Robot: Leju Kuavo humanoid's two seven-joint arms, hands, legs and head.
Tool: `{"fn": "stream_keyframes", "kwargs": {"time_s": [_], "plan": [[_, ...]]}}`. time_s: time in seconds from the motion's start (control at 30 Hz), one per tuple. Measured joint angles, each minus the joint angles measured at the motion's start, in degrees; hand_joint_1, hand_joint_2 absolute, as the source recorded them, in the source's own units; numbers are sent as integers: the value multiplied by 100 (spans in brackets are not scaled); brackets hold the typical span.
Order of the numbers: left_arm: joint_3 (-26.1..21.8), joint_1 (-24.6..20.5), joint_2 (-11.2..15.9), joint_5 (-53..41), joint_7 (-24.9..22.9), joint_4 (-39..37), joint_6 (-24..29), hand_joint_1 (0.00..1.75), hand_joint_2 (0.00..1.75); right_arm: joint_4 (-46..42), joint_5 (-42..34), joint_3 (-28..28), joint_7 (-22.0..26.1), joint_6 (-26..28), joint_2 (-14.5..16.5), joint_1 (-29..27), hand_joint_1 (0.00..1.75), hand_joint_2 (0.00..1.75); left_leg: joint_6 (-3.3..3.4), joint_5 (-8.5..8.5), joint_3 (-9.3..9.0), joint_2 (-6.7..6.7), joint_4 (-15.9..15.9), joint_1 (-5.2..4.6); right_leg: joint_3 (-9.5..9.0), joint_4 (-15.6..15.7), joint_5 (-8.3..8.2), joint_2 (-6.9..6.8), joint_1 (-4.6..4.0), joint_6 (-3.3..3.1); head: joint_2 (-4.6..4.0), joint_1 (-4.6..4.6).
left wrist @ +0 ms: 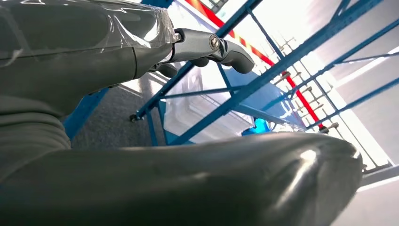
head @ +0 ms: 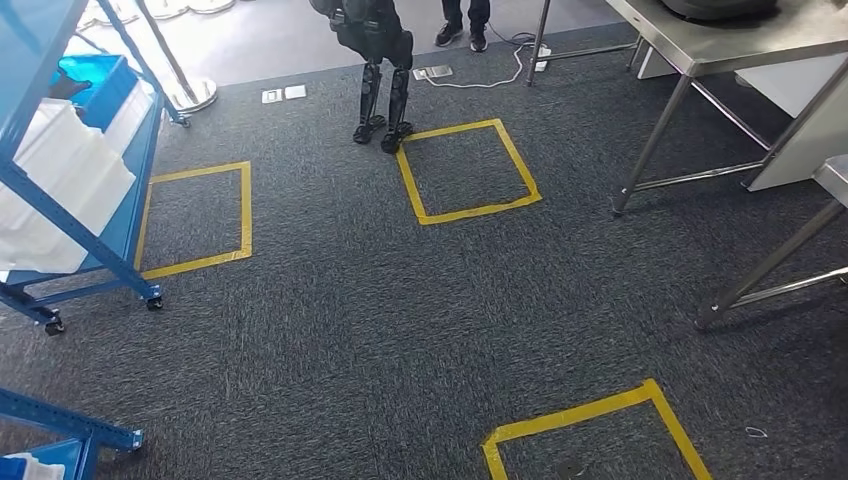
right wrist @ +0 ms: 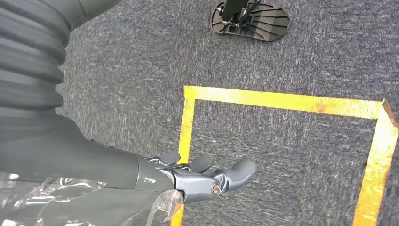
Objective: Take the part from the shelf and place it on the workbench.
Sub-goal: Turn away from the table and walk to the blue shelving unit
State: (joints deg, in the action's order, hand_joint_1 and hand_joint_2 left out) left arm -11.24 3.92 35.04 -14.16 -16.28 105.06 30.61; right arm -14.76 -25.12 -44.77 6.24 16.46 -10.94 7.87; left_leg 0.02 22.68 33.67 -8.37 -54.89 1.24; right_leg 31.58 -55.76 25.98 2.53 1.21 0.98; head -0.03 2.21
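Observation:
A blue metal shelf (head: 110, 215) stands at the left of the head view, carrying white bins (head: 60, 190) and a blue bin (head: 95, 85); I cannot pick out the part among them. The steel workbench (head: 720, 35) is at the far right. In the left wrist view my left hand (left wrist: 207, 47) hangs beside the shelf frame (left wrist: 263, 80) and a white bin (left wrist: 197, 113), fingers loose and holding nothing. My right hand (right wrist: 202, 176) hangs over the carpet with its fingers apart and empty, above a yellow taped square (right wrist: 282, 99).
Yellow taped squares (head: 465, 170) (head: 195, 220) (head: 590, 425) mark the dark carpet. Another robot's legs (head: 385, 90) and a person's feet (head: 462, 35) stand at the far side. A second steel table (head: 835, 175) juts in at the right, and another blue shelf corner (head: 60, 430) sits near left.

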Motion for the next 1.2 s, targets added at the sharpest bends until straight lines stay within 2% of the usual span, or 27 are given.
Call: {"fn": "stream_keyframes", "kwargs": {"time_s": [0.07,0.1,0.17,0.2,0.23,0.27,0.3,0.37,0.4,0.47,0.5,0.53,0.57,0.63,0.67,0.7,0.73,0.77,0.83,0.87,0.9,0.93,0.97,1.0,1.07,1.13,1.2], "plan": [[-51,-4,-6,-1,0,27,13,0,0,-2,2,0,2,-3,28,-11,0,175,-57,222,205,392,-412,-14,-28,22,2,-159,7,-66,-1,10],[-68,-12,-10,-2,4,40,26,0,0,-2,4,1,3,-4,37,-23,0,175,-83,403,395,604,-795,-19,-38,23,14,-231,-2,-90,-1,15],[-76,-20,-25,-2,28,66,67,0,0,-1,9,1,9,-13,60,-39,0,175,-122,679,780,758,-1543,5,-50,22,41,-380,-13,-122,-1,19],[-78,-19,-33,-3,43,83,91,0,0,0,12,1,13,-17,70,-39,0,175,-138,693,865,783,-1700,21,-59,22,57,-456,-13,-127,-1,20],[-79,-27,-40,-7,57,105,118,0,0,1,15,1,16,-20,80,-36,0,175,-153,600,821,808,-1611,37,-77,22,74,-530,-12,-124,0,22],[-84,-42,-45,-13,69,139,153,0,0,0,22,1,18,-21,94,-32,0,175,-165,431,654,865,-1294,51,-104,22,96,-599,-11,-111,0,22],[-92,-64,-47,-20,83,180,193,0,0,0,28,1,20,-21,108,-28,0,175,-169,241,413,1012,-854,55,-140,22,122,-663,-17,-89,-1,22],[-114,-131,-50,-53,109,286,286,0,0,-1,37,1,26,-21,133,-18,0,175,-131,10,50,1249,-176,14,-207,19,182,-782,-52,-22,-1,20],[-127,-157,-53,-78,118,346,327,0,0,0,36,1,31,-21,143,-12,0,175,-98,-16,-13,1298,-42,-13,-234,23,206,-842,-68,13,-2,16],[-160,-176,-56,-131,123,482,397,0,0,0,21,1,38,-22,171,8,0,175,-19,-15,-3,1158,-11,-49,-281,58,230,-975,-73,75,-2,8],[-181,-177,-55,-160,123,560,424,0,0,0,12,1,41,-22,185,14,0,175,20,-26,-13,1081,14,-45,-295,49,264,-949,-59,106,-1,4],[-202,-191,-54,-192,118,640,448,0,0,0,3,1,45,-22,198,15,0,175,63,-42,-27,1006,41,-34,-269,-41,342,-833,-43,128,-1,2],[-218,-210,-54,-234,103,716,466,0,0,0,-1,1,50,-22,207,10,0,175,100,-56,-46,931,69,-18,-180,-258,476,-667,-29,143,0,-3],[-232,-239,-57,-328,49,841,484,0,0,1,-5,2,55,-22,214,-8,0,175,146,-57,-57,781,81,-4,208,-1039,828,-349,-16,149,1,-10],[-232,-242,-60,-367,23,891,485,0,0,1,-7,2,55,-22,215,-17,0,175,154,-53,-60,691,79,-7,424,-1421,948,-299,-18,153,1,-12],[-231,-240,-61,-397,8,939,486,0,0,2,-10,2,54,-22,215,-25,0,175,158,-48,-65,600,77,-8,577,-1648,970,-279,-18,159,1,-13],[-232,-240,-63,-415,2,985,490,0,0,2,-12,2,54,-22,215,-33,0,175,156,-43,-73,504,74,-5,624,-1644,868,-269,-12,164,1,-13],[-232,-241,-65,-427,1,1029,496,0,0,3,-14,2,54,-22,215,-39,0,175,147,-35,-85,409,68,5,558,-1407,666,-244,1,171,1,-13],[-234,-247,-69,-434,-2,1124,519,0,0,3,-14,3,54,-22,216,-51,0,175,98,1,-92,237,29,19,261,-622,216,-6,51,193,0,-14],[-235,-251,-72,-434,-9,1174,532,0,0,3,-14,3,54,-22,217,-56,0,175,64,18,-80,159,5,21,144,-328,90,122,73,189,0,-13],[-239,-256,-73,-434,-26,1229,544,0,0,3,-14,4,56,-23,218,-56,0,175,28,26,-61,86,-10,27,78,-163,42,208,77,170,0,-13],[-248,-258,-75,-434,-49,1285,554,0,0,3,-13,4,58,-24,222,-51,0,175,-10,19,-41,12,-10,37,56,-118,52,214,61,133,0,-11],[-260,-255,-77,-434,-75,1338,560,0,0,3,-12,4,61,-24,228,-37,0,175,-45,4,-26,-61,6,59,55,-118,45,135,46,86,1,-10],[-279,-253,-76,-435,-95,1390,567,0,0,3,-11,4,62,-25,236,-22,0,175,-74,-1,-12,-65,5,79,47,-108,36,53,34,42,1,-9],[-325,-278,-75,-435,-108,1480,582,0,0,3,-10,4,63,-25,250,-8,0,175,-112,138,119,233,-259,64,26,-83,21,-105,30,-39,-1,2],[-357,-301,-74,-434,-110,1556,594,0,0,3,-11,5,64,-25,252,-17,0,175,-130,489,482,639,-1020,36,11,-75,33,-262,-2,-98,-2,14],[-367,-283,-78,-433,-114,1605,599,0,0,3,-15,7,64,-25,252,-27,0,175,-131,724,821,760,-1704,39,5,-75,50,-419,-42,-126,-2,17]]}}
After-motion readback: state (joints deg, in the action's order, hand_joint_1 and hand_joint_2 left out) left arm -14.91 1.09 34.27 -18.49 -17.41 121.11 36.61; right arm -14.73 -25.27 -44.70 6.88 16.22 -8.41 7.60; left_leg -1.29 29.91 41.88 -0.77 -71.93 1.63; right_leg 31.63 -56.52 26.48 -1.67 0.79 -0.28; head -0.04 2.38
